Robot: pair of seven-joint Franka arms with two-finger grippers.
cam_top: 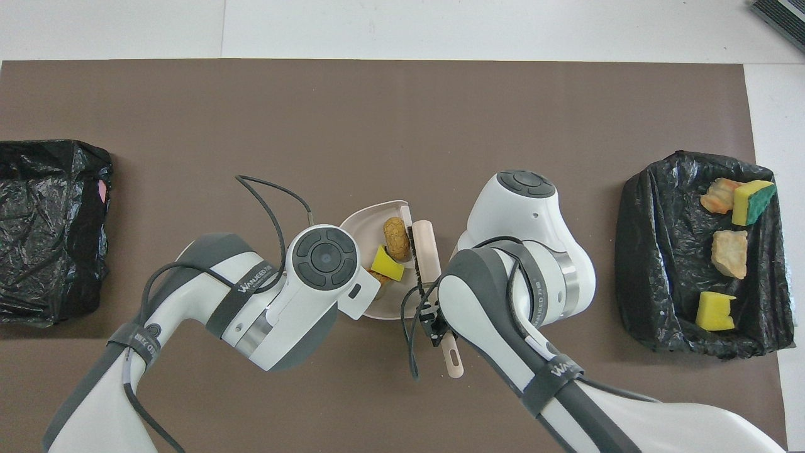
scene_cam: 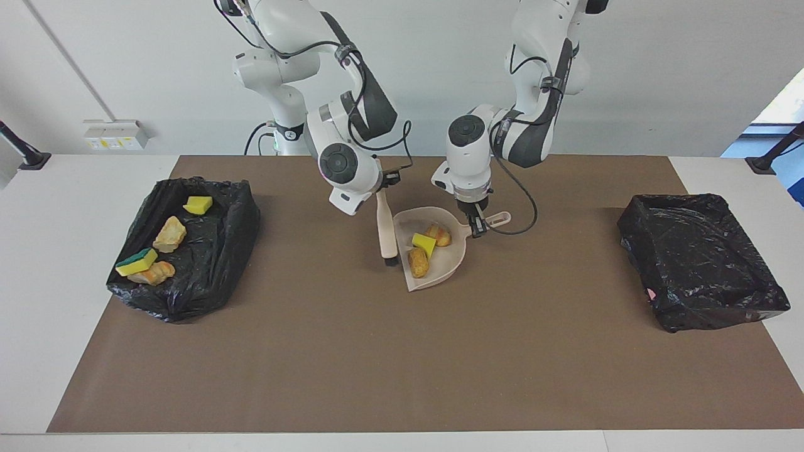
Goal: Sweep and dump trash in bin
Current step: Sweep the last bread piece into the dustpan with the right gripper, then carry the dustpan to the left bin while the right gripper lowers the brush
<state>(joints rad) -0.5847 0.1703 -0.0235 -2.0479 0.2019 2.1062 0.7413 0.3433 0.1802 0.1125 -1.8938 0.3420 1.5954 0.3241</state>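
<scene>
1. Mid-table, on the brown mat, the beige dustpan lies flat with its open edge toward the right arm's end of the table.
2. Left gripper is clamped on the dustpan's handle, pinning it down.
3. Right gripper is closed on the handle of the brush, which is held slanting with its dark bristles at the dustpan's open edge.
4. Trash: three pieces sit inside the dustpan, a tan-orange lump, a yellow sponge chunk and a second bread-like lump. Four more pieces lie in the black-lined bin at the right arm's end.
5. A second black-lined bin stands at the left arm's end; no trash shows in it.
6. Step in hand, as judged: finishing the sweep. To do it well, keep the bristles low against the lip and push the nearest lump deeper, so nothing rolls out when the dustpan lifts. Whether the bristles touch the mat is hard to read.
7. Materials: dustpan smooth, rigid plastic, rounded back wall; brush handle pale and rounded; sponge porous and angular; lumps knobbly and likely to roll; bin liners crinkled, glossy film.
</scene>
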